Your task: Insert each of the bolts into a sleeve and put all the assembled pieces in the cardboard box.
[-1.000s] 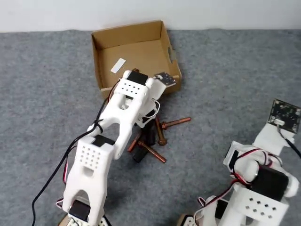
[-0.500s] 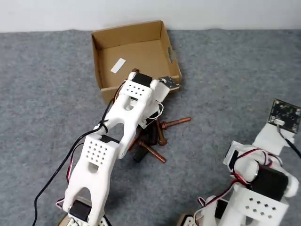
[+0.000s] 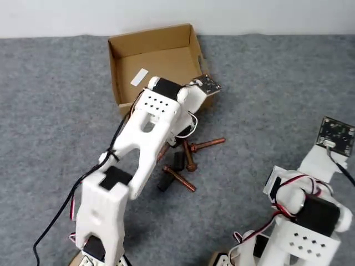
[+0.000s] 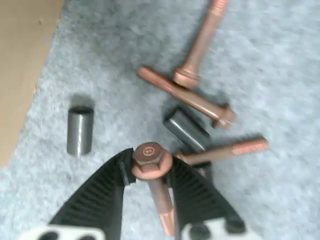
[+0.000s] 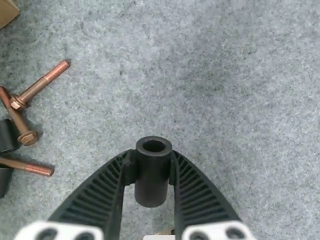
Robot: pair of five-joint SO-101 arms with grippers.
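Observation:
My left gripper (image 4: pixel 148 161) is shut on the hex head of a copper bolt (image 4: pixel 161 202), held above the grey mat. Below it lie three more bolts (image 4: pixel 199 47) (image 4: pixel 182 95) (image 4: pixel 227 149), a black sleeve (image 4: pixel 186 129) and a grey sleeve (image 4: pixel 80 130) standing apart. My right gripper (image 5: pixel 152 156) is shut on an upright black sleeve (image 5: pixel 152 172), its bore facing the camera, off to the right of the pile. In the high view the left arm (image 3: pixel 150 124) hangs over the pile (image 3: pixel 186 158) beside the cardboard box (image 3: pixel 123 45).
The box holds a white label (image 3: pixel 140 76). Loose bolts (image 3: pixel 206 144) (image 3: pixel 180 179) and black sleeves (image 3: pixel 178 160) lie between the arms. The right arm (image 3: pixel 305 221) sits at the lower right. Bolts (image 5: pixel 40 85) lie on the mat beyond the right gripper.
The left arm has lifted and swung slightly toward the box's right corner. The right arm has not moved.

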